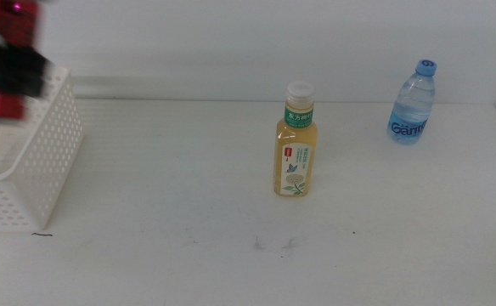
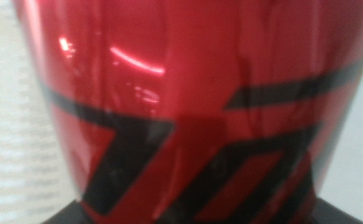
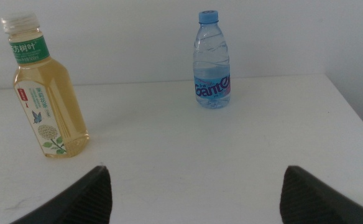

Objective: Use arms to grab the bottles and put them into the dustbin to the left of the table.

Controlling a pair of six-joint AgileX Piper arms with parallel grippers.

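Although the left gripper (image 1: 6,72) is seen at the far left of the middle view, above the white perforated plastic dustbin (image 1: 48,161), it is blurred and cut off by the picture's edge, so only black and red patches can be made out. Whether its fingers are clamped cannot be told from that view. The left wrist view is filled by the slim red cola can (image 2: 188,106), glossy red with black slanted stripes, held right against the camera; only the tips of the fingers show there, at the bottom corners.

The yellow tea bottle with white cap and green label (image 1: 295,141) stands upright near the middle of the plain white table (image 1: 188,255). The clear blue-capped water bottle (image 1: 413,102) stands upright at the far right, well apart from it. The dustbin is cropped at the left edge.

The right gripper (image 3: 194,199) is shown only in the right wrist view, where its dark fingers (image 3: 82,198) are spread wide and hold nothing, low over the table with both bottles beyond them.
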